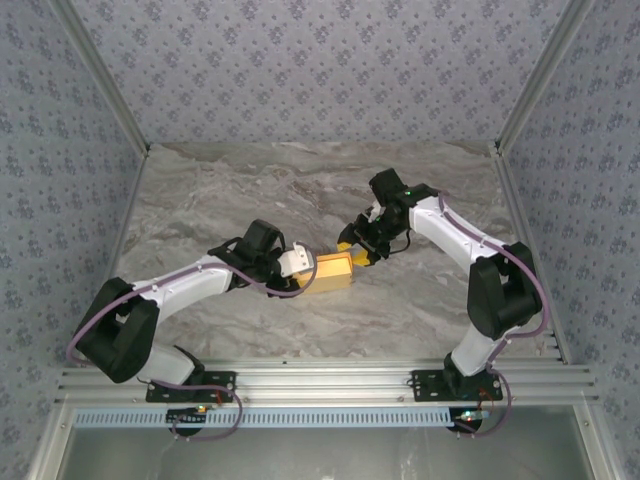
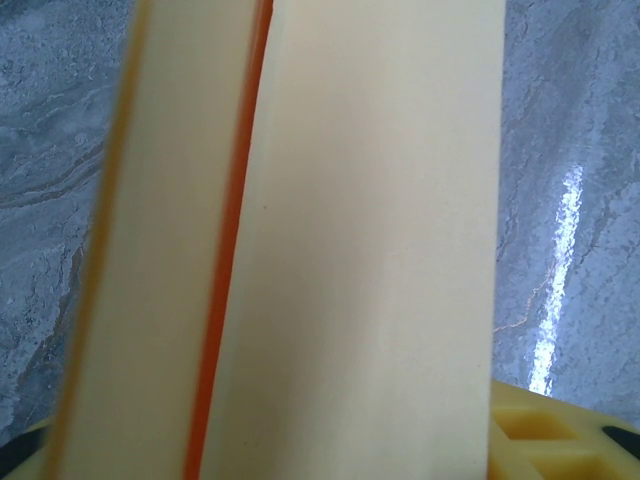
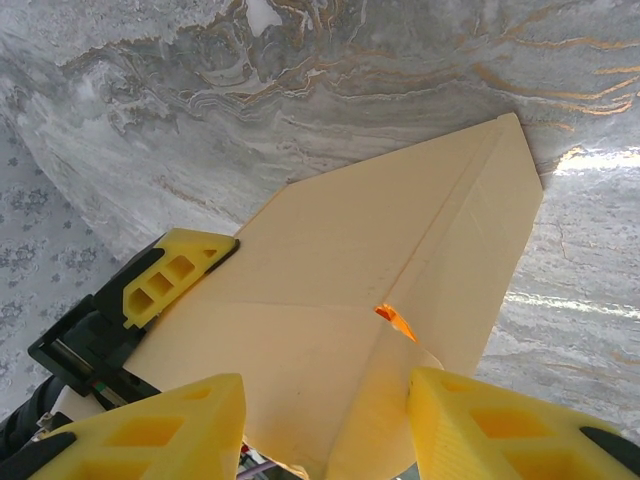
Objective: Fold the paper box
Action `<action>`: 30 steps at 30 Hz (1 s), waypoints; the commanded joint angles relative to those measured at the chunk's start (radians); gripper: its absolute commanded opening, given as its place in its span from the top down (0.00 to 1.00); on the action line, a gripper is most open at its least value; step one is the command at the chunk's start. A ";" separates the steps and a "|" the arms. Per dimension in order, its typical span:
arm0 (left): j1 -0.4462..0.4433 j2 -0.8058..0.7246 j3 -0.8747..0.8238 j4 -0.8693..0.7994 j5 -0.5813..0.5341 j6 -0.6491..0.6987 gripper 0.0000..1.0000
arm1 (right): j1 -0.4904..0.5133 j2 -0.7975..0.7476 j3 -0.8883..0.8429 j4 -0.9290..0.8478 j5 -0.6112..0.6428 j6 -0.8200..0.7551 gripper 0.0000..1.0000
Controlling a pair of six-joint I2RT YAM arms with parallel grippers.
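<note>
Two arms meet mid-frame: your left gripper [image 1: 306, 270], half-closed, holds the left end of the yellow-orange thin-card paper box [image 1: 333, 272]. Your right gripper [image 3: 330, 425] straddles the opposite end along its long axis, jaws part-open; whether they pinch, I can't tell.

At my left wrist the paper box [image 2: 370, 250] runs off the top and bottom edges and hides my left gripper [image 2: 290, 455] but for a bit in each lower corner. At my right gripper [image 3: 325, 435] its near end drops off the bottom edge, so I cannot tell whether the fingers press it.
</note>
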State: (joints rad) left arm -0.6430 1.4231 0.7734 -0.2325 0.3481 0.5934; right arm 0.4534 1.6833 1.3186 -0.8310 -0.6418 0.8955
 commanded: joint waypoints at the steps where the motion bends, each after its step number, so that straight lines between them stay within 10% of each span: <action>1: 0.002 0.000 0.032 0.004 0.022 0.016 0.48 | 0.021 -0.013 0.007 0.000 -0.016 0.030 0.54; 30: -0.002 -0.018 0.004 0.142 -0.005 -0.023 0.45 | 0.051 -0.103 -0.189 0.150 0.073 0.181 0.68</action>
State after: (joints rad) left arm -0.6415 1.4212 0.7734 -0.2012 0.3286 0.5892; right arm 0.4824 1.5936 1.1561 -0.6746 -0.5858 1.0569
